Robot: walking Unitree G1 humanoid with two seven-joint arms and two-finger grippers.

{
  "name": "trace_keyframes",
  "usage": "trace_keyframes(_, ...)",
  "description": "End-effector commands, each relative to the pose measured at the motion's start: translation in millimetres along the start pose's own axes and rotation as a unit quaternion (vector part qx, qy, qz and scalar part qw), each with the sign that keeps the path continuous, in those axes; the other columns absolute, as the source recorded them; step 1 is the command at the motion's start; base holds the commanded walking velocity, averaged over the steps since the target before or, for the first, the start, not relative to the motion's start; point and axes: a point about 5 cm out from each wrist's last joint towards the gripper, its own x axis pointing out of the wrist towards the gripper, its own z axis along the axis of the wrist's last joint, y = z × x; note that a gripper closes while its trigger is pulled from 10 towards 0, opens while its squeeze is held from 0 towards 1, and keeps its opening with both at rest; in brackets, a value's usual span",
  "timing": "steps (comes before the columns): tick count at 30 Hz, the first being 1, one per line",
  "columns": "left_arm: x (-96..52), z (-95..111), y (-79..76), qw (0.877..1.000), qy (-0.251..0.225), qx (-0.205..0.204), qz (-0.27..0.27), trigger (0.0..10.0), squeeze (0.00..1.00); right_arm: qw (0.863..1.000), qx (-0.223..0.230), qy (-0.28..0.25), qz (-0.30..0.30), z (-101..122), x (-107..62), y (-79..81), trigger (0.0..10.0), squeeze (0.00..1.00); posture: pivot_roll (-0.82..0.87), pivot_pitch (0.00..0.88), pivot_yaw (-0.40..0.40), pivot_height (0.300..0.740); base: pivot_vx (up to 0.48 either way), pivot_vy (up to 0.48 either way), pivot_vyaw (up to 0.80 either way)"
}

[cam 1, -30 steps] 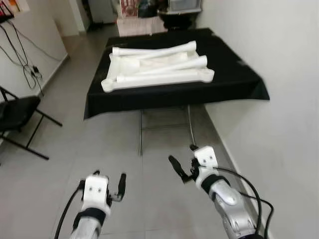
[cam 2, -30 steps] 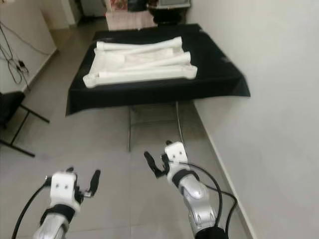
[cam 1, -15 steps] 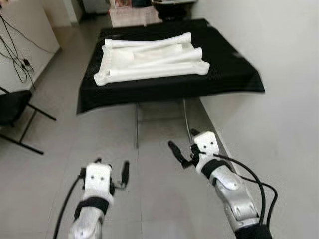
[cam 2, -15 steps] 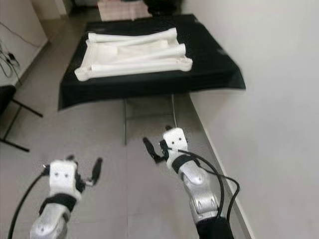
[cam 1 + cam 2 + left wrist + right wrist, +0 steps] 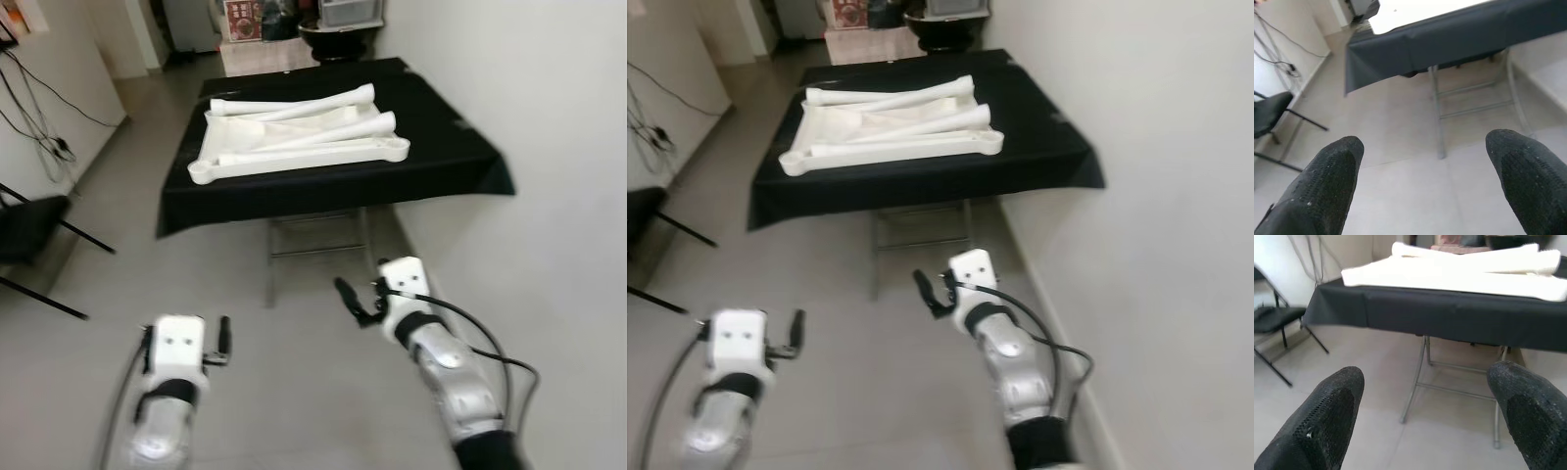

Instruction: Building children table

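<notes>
White plastic table parts [image 5: 294, 132] lie heaped on the black-draped folding table [image 5: 460, 157], well ahead of the left gripper [image 5: 220, 338] and right gripper [image 5: 358, 302], both spread empty; closing in squarely first seems wise.

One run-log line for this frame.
phase: approach | left end effector: open, empty | right end effector: open, empty | white table parts: on black-covered table

A desk [image 5: 446, 162] draped in a black cloth [image 5: 333, 191] stands on thin metal legs [image 5: 271, 264] against the white wall, on a grey tiled floor [image 5: 294, 392]. Directly on the cloth lies a white tabletop panel [image 5: 294, 157], flat, toward the side of the desk away from the wall. Across the panel rest long white table legs [image 5: 304, 108], lying lengthwise and partly crossing one another.
</notes>
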Motion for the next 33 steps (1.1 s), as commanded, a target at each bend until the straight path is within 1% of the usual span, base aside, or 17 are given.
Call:
trace_keyframes(1, -1.5, -5.2, 4.3, 1.000, 0.014, 0.004, 0.009, 10.0, 0.00, 1.000, 0.014, 0.015, 0.001, -6.8, -0.6, 2.6, 10.0, 0.00, -0.08, 0.011, 0.097, 0.740, 0.000, 0.000, 0.00)
trace_keyframes(7, -1.2, -7.5, 5.3, 1.000, 0.018, 0.000, 0.012, 10.0, 0.00, 0.999, 0.032, 0.014, 0.011, -7.7, 0.4, 4.8, 10.0, 0.00, -0.08, 0.017, 0.100, 0.740, 0.000, 0.000, 0.00)
trace_keyframes(9, -0.2, -6.9, 3.8, 1.000, 0.018, 0.006, 0.012, 10.0, 0.00, 0.999, 0.043, 0.013, 0.019, -8.0, 1.2, 6.1, 10.0, 0.00, -0.07, 0.026, 0.093, 0.740, 0.000, 0.000, 0.00)
trace_keyframes(14, 0.4, -6.0, 2.3, 1.000, 0.017, 0.010, 0.009, 10.0, 0.00, 0.999, 0.046, 0.014, 0.020, -7.8, 1.3, 6.3, 10.0, 0.00, -0.07, 0.032, 0.092, 0.740, 0.000, 0.000, 0.00)
trace_keyframes(17, 4.7, -1.7, -3.3, 1.000, 0.006, 0.028, -0.010, 10.0, 0.00, 0.998, 0.053, 0.012, 0.018, -6.7, 1.1, 6.1, 10.0, 0.00, -0.07, 0.041, 0.095, 0.740, 0.000, 0.000, 0.00)
trace_keyframes(20, 5.7, -1.7, -3.6, 0.999, 0.005, 0.030, -0.010, 10.0, 0.00, 0.998, 0.059, 0.008, 0.020, -5.0, 1.8, 6.6, 10.0, 0.00, -0.06, 0.044, 0.094, 0.740, 0.000, 0.000, 0.00)
trace_keyframes(25, 5.4, -1.9, -1.8, 1.000, 0.006, 0.028, -0.004, 10.0, 0.00, 0.998, 0.053, 0.005, 0.030, -3.3, 2.8, 9.7, 10.0, 0.00, -0.06, 0.051, 0.093, 0.740, 0.000, 0.000, 0.00)
trace_keyframes(33, 6.4, -1.4, -1.6, 1.000, 0.005, 0.026, 0.001, 10.0, 0.00, 0.998, 0.051, 0.009, 0.031, -5.2, 2.8, 8.1, 10.0, 0.00, -0.06, 0.055, 0.088, 0.740, 0.000, 0.000, 0.00)
